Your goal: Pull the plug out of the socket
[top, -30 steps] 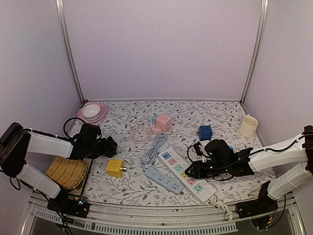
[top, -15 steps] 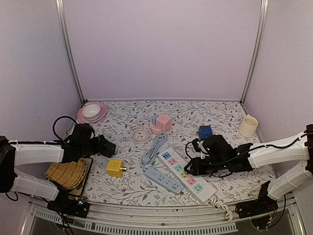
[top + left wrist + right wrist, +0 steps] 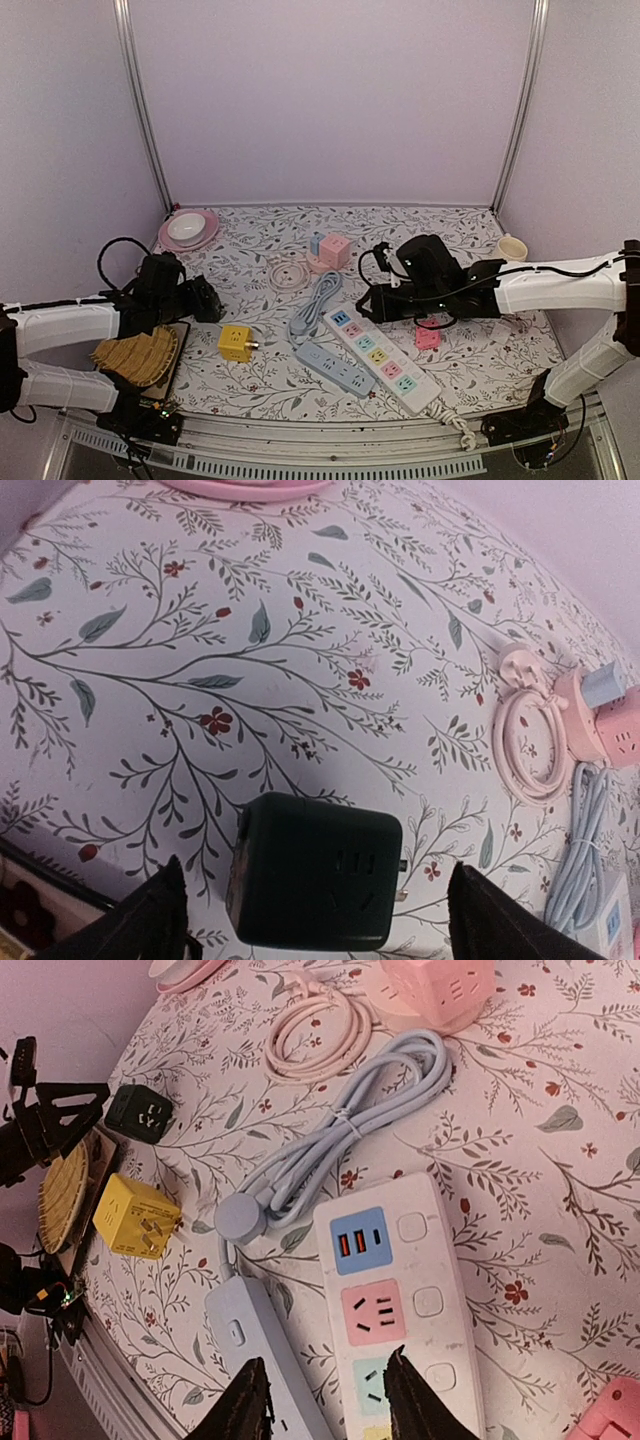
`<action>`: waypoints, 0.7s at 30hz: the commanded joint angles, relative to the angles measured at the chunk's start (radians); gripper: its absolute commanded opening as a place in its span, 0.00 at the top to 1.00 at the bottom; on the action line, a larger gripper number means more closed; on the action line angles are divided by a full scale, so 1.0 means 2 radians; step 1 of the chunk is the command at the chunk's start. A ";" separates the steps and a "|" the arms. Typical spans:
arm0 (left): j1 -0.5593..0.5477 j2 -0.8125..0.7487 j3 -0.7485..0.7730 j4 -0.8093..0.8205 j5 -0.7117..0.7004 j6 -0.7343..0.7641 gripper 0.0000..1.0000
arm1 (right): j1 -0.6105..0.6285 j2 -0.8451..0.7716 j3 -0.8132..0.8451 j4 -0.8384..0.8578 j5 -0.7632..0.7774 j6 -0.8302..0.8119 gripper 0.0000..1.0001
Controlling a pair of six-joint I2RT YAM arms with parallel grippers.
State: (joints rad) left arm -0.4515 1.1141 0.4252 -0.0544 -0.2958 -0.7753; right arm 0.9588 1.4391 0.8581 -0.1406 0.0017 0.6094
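We judge the pull not yet done — both grippers are still moving; right gripper point(image 3: 325, 1360) part open and empty, left gripper point(image 3: 315, 870) spread, holding nothing.

The cream cup point(image 3: 510, 245) is half hidden behind the right arm point(image 3: 545, 288) in the top view, while the pink adapter point(image 3: 618, 1415) gets clipped by the right wrist view's corner and the white power strip point(image 3: 395, 1250) is cut off at its bottom edge.
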 commanded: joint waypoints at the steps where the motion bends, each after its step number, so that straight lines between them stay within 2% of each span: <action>1: -0.012 -0.023 -0.019 0.003 0.018 0.011 0.10 | -0.022 0.033 0.054 -0.019 0.013 -0.036 0.59; 9: -0.050 -0.056 -0.044 0.016 0.031 0.039 0.08 | -0.067 0.114 0.153 -0.011 -0.024 -0.060 0.57; 17: -0.055 -0.075 -0.064 0.059 0.073 0.070 0.08 | -0.136 0.220 0.312 -0.017 -0.059 -0.080 0.52; 21: -0.058 -0.064 -0.057 0.066 0.080 0.081 0.08 | -0.165 0.269 0.376 -0.020 -0.048 -0.093 0.46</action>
State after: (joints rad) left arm -0.5560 0.9756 0.3080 0.0216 -0.1715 -0.6594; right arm 0.6865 1.8927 1.4967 -0.1680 -0.0925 0.4667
